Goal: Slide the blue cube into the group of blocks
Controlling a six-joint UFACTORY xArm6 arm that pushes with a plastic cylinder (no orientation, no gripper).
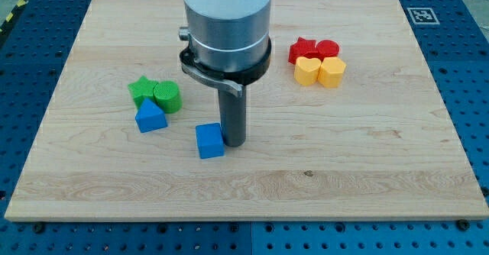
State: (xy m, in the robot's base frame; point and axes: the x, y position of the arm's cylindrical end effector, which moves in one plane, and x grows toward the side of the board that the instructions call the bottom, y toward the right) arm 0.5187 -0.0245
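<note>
my tip [233, 143] rests on the wooden board [367, 171] right against the view's right side of the blue cube [209, 140]; the two look to be touching, though the dark rod [231, 117] and its shadow make the seam hard to judge. the rod is a plain straight stick with nothing to open or close, and it holds nothing, it only stands beside the cube. the blue cube sits a little below the middle of the board, toward the view's left of centre, apart from every other block. up and to the view's left of it lies a small group: a blue triangular block [150, 117] nearest the cube, with a green star-shaped block [142, 89] and a green cylinder [167, 96] just above it, the three packed close together. far off at the view's upper right sits a second cluster, well apart from the cube: a red star-shaped block [303, 49] and a red rounded block [328, 49] at the back, a yellow block [307, 70] of uncertain shape and a yellow hexagonal block [332, 71] in front of them, all four bunched tightly. the arm's wide grey and white housing [226, 26] rises above the rod and hides part of the board's top middle.
</note>
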